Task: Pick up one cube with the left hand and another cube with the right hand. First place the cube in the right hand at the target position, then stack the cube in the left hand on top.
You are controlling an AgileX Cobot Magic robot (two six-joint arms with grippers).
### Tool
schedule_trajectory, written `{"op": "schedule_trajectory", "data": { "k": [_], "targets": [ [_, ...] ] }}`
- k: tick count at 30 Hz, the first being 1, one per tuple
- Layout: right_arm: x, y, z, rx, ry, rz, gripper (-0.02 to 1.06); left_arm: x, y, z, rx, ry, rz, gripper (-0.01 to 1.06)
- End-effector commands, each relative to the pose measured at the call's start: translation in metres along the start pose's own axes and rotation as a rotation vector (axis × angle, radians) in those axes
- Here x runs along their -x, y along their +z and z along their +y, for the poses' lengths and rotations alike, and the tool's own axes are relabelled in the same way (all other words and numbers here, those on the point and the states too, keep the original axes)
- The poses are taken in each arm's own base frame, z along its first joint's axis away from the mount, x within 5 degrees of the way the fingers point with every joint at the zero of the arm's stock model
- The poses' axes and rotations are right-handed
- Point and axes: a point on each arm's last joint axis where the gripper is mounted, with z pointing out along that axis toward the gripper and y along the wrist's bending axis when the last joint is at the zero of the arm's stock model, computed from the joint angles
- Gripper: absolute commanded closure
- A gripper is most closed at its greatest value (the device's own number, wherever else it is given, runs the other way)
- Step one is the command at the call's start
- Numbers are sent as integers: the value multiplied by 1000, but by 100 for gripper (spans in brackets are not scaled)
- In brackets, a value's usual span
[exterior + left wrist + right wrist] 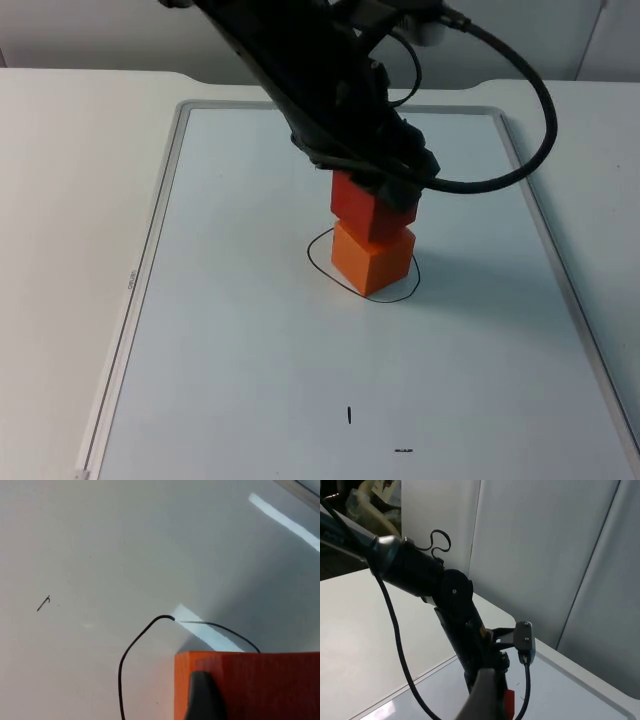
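Note:
An orange cube stands inside a black hand-drawn ring on the whiteboard. A red cube is held just above it, turned slightly and offset toward the back. My left gripper reaches down from the upper left and is shut on the red cube. In the left wrist view the held cube has a black fingertip against its face, with the ring line beside it. My right gripper waits raised off to the side, facing the left arm and the red cube.
The whiteboard's metal rim runs along the left and right sides. Small black pen marks lie near the front. White table surrounds the board, and the grey partition wall stands behind.

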Motion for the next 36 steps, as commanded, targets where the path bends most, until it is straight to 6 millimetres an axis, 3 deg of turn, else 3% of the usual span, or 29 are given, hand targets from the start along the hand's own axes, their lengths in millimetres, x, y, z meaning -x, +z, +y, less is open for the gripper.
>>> {"op": "schedule_trajectory", "data": {
  "k": [1, 30, 34, 36],
  "targets": [
    [0, 1, 0, 1, -10, -3, 26, 5, -1, -3, 0, 2, -25, 94],
    [0, 1, 0, -1, -9, -6, 26, -3, 16, -1, -20, -18, 4, 94],
    [0, 1, 0, -1, -9, -6, 26, -3, 16, -2, -23, -18, 8, 84],
    [0, 1, 0, -1, -9, -6, 26, -4, 16, -2, -27, -18, 13, 73]
  ]
}}
